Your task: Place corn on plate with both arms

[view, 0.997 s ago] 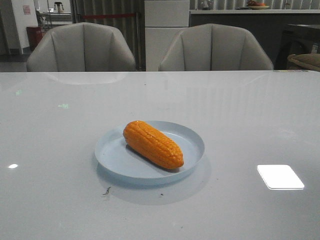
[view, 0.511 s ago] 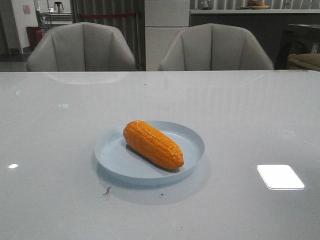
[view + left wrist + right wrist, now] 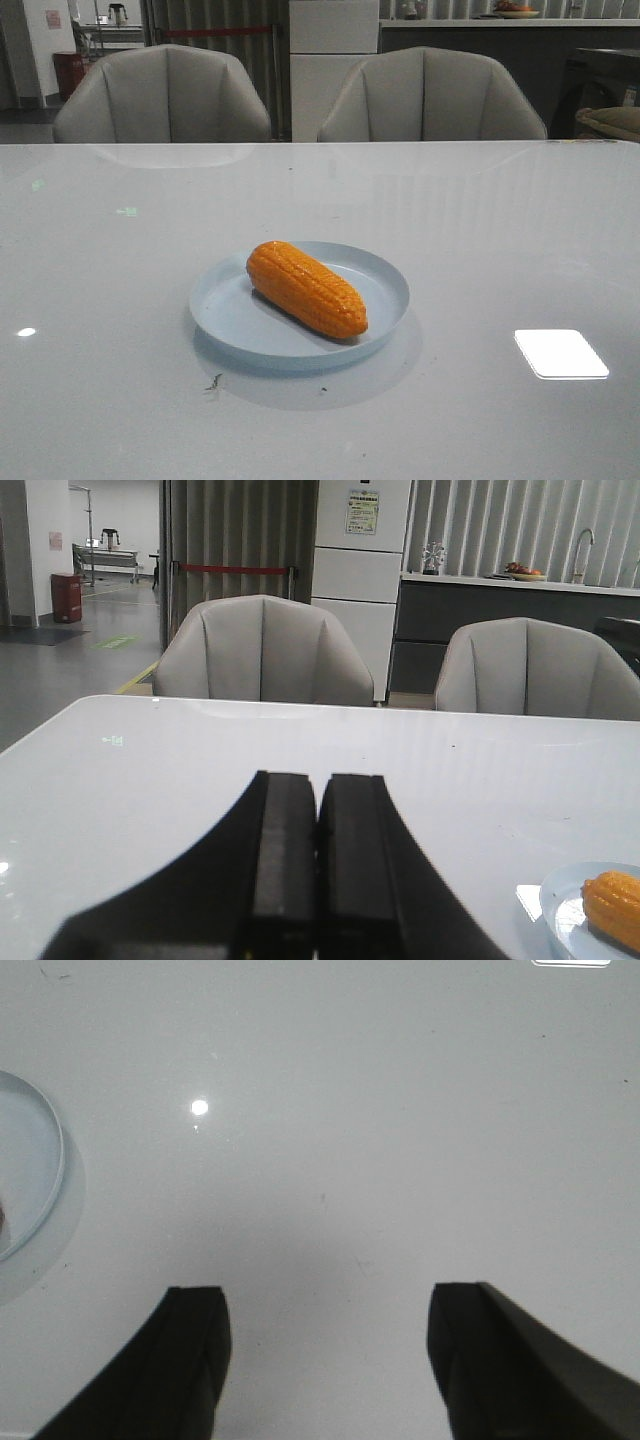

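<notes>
Nothing has shifted across the last second: in the front view the corn (image 3: 306, 288) lies where it lay in both earlier frames, slantwise inside the plate (image 3: 380, 275), fat end toward the upper left of the frame and tapered tip toward the lower right, near the rim. You can read that as the job being finished; the cob rests wholly within the plate, which sits just below the middle of the frame on the pale table (image 3: 500, 230), and neither arm shows in this view. Working left to right, your left gripper (image 3: 318, 815) fills the lower middle of its wrist view with its two black fingers pressed flat together, nothing between them, pointing over bare tabletop toward the grey chairs (image 3: 262, 648) at the far edge; the corn and the edge of the plate peek in only at the lower right corner of that frame, well apart from the fingers. Your right gripper (image 3: 330, 1345) stands spread wide, one finger at lower left and one at lower right, holding nothing, with the plate's rim just showing at the left edge.
</notes>
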`<state>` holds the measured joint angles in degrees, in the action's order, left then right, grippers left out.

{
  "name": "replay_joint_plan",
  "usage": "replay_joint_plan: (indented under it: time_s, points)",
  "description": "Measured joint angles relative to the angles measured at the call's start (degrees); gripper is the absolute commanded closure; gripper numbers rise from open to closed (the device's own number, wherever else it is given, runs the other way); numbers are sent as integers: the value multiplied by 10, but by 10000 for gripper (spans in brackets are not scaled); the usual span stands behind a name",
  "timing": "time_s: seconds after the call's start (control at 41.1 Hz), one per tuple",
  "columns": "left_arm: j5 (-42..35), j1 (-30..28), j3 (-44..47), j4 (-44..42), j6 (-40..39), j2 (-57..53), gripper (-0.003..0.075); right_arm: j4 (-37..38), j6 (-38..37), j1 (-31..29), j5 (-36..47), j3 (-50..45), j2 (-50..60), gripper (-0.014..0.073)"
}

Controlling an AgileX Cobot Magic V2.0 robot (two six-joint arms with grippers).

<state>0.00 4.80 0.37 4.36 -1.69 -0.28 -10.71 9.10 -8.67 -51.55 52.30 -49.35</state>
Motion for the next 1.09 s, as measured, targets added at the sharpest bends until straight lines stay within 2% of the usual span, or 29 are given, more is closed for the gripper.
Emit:
replay_joint_plan:
  time_s: [0.219, 0.535, 0.584, 0.633, 0.778, 0.827, 0.876, 1.095]
  points:
    - [0, 0, 0, 0, 0, 0, 631, 2, 0, 0, -1, 0, 0, 61]
    - [0, 0, 0, 0, 0, 0, 631, 78, 0, 7, 1, -73, 34, 71]
    - [0, 0, 0, 0, 0, 0, 631, 80, 0, 8, 0, -88, 43, 116]
    - [0, 0, 0, 0, 0, 0, 631, 81, 0, 14, -1, -97, 55, 199]
    - [0, 0, 0, 0, 0, 0, 631, 86, 0, 48, 7, -103, 100, 508]
    - [0, 0, 0, 0, 0, 0, 631, 89, 0, 60, 18, -103, 115, 583]
    - [0, 0, 0, 0, 0, 0, 631, 92, 0, 70, 32, -103, 130, 557]
    - [0, 0, 0, 0, 0, 0, 631, 95, 0, 103, 130, -129, 202, 567]
